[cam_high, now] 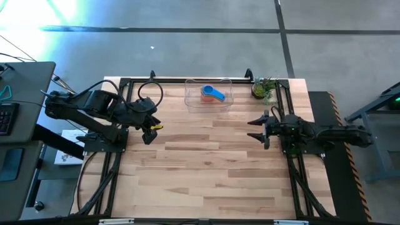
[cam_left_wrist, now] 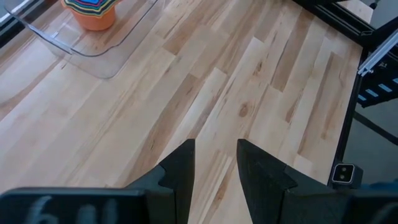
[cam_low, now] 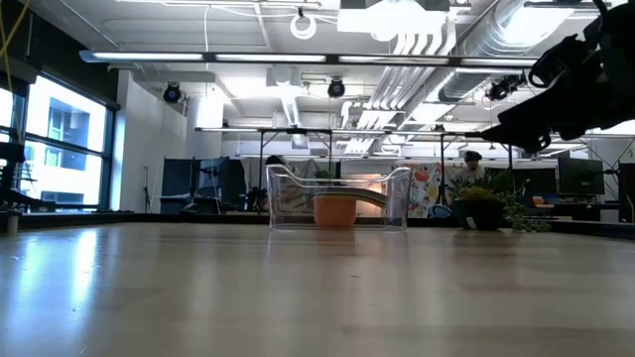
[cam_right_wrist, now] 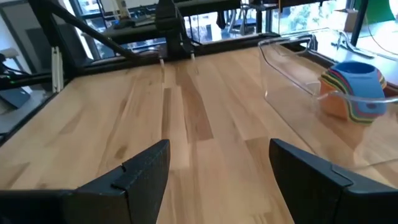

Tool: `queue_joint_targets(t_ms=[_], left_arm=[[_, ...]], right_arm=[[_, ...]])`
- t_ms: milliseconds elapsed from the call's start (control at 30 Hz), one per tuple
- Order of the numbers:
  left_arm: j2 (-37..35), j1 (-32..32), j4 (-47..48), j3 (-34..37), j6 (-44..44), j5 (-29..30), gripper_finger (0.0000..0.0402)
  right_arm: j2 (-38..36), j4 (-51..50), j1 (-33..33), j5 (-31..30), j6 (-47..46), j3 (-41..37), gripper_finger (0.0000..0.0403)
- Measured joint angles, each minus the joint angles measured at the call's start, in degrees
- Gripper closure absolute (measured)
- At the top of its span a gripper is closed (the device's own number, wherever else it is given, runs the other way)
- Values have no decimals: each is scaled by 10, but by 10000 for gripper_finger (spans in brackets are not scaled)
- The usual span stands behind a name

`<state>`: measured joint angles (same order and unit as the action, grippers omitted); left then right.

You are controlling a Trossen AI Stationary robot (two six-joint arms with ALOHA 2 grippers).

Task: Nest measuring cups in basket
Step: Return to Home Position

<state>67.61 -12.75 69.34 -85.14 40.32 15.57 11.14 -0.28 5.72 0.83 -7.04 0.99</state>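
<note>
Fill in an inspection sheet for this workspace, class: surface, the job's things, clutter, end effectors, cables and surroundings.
Surface: wooden table top, bare planks in front of both arms.
Job's things: measuring cups nested in one stack, blue on top, standing inside the clear basket at the far edge.
Clutter: potted plant beside the basket, at the far right corner.
End effectors: left end effector over the left side, narrow gap, empty; right end effector over the right side, wide open, empty.
Cables: black cable looped by the left arm.
Surroundings: desk left of the table; a person far behind in the room.
</note>
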Motion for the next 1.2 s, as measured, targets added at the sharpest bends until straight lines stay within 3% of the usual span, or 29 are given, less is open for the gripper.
queue_joint_targets(t_ms=[233,433,733,1100,1200], left_arm=[[0,0,-1,0,0,0,291],[0,0,-1,0,0,0,291],[0,0,-1,0,0,0,291],[0,2,-1,0,0,-13,291],[-22,3,-10,4,-49,8,291]], right_arm=[[8,-1,0,-6,-6,0,137],[8,-1,-1,-8,-243,0,137],[8,-1,0,-7,-108,0,137],[8,-1,0,-7,-98,0,137],[8,-1,0,-7,-101,0,137]])
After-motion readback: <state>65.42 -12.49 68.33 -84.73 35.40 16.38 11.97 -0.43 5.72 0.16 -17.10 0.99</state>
